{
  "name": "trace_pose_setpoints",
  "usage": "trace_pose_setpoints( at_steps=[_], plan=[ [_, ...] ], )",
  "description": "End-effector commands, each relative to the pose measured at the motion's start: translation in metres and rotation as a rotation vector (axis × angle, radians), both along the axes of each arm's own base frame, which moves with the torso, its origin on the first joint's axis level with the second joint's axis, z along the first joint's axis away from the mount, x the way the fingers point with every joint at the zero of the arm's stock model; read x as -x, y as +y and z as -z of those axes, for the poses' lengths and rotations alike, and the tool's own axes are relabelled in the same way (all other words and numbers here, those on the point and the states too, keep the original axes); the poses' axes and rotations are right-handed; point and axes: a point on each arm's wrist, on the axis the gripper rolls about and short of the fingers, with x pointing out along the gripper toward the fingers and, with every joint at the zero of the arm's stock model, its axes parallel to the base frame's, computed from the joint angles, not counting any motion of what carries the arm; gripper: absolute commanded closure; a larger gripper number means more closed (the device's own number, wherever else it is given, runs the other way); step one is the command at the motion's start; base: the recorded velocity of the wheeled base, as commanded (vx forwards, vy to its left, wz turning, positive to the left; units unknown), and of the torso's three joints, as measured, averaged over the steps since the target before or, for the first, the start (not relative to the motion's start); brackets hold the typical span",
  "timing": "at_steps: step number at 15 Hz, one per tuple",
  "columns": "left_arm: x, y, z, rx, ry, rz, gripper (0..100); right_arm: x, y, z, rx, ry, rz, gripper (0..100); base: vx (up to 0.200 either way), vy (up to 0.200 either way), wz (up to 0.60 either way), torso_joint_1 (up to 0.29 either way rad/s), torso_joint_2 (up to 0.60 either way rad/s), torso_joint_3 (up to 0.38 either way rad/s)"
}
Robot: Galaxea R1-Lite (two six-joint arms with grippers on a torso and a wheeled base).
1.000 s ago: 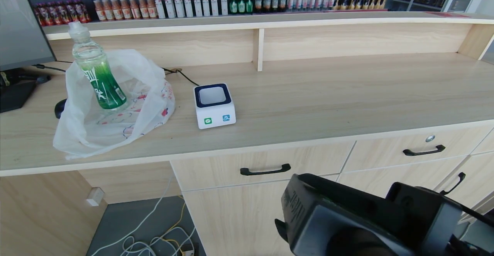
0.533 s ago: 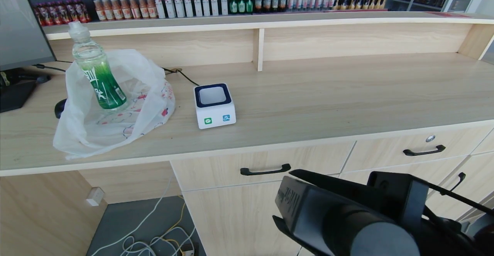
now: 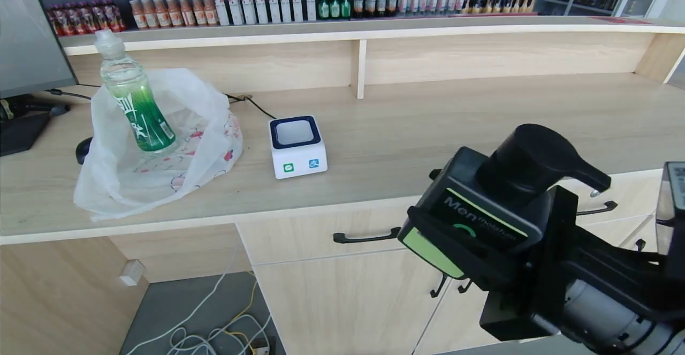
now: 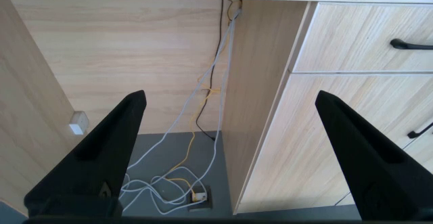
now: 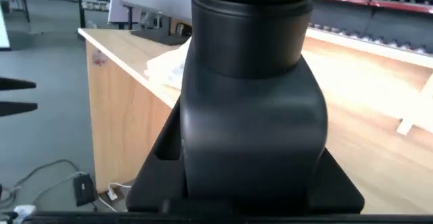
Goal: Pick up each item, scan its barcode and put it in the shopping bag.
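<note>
A black pump bottle (image 3: 481, 210) with a green label stripe is held tilted in front of the counter's edge at the lower right, with my right gripper (image 3: 540, 253) shut on its body. The right wrist view looks along the same black pump bottle (image 5: 250, 116) from close up. A white scanner box (image 3: 297, 146) with a dark-rimmed window sits mid-counter. Left of it, a green drink bottle (image 3: 134, 98) stands upright inside the open white shopping bag (image 3: 160, 178). My left gripper (image 4: 229, 99) is open and holds nothing, low in front of the cabinet.
A monitor (image 3: 27, 28) and a dark mouse (image 3: 83, 149) sit at the counter's left end. A raised shelf (image 3: 342, 25) runs along the back, with rows of bottles behind it. Drawer handles (image 3: 366, 235) and floor cables (image 4: 183, 183) lie below the counter.
My right arm has turned the black bottle, so its pump head and green label now face up. Bag, green bottle and scanner have not moved.
</note>
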Motion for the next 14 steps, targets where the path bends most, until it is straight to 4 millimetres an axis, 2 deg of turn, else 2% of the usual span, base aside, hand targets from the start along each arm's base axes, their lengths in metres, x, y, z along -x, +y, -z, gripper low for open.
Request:
trace_pose_setpoints(
  at_steps=[1, 6, 10, 14],
  plan=[
    [0.0, 0.0, 0.0, 0.0, -0.001, 0.0, 0, -0.012, -0.009, 0.001, -0.089, 0.106, 0.105, 100, 0.0, 0.0, 0.0, 0.0, 0.0, 0.0],
    [0.0, 0.0, 0.0, 0.0, -0.001, 0.0, 0, -0.049, -0.033, -0.002, -0.165, 0.151, 0.276, 100, 0.0, 0.0, 0.0, 0.0, 0.0, 0.0],
    [0.0, 0.0, 0.0, -0.003, -0.001, 0.0, 0, -0.101, -0.044, -0.017, -0.317, 0.151, 0.474, 100, 0.0, 0.0, 0.0, 0.0, 0.0, 0.0],
    [0.0, 0.0, 0.0, -0.002, -0.001, 0.0, 0, -0.11, -0.042, -0.028, -0.379, 0.124, 0.499, 100, 0.0, 0.0, 0.0, 0.0, 0.0, 0.0]
  ],
)
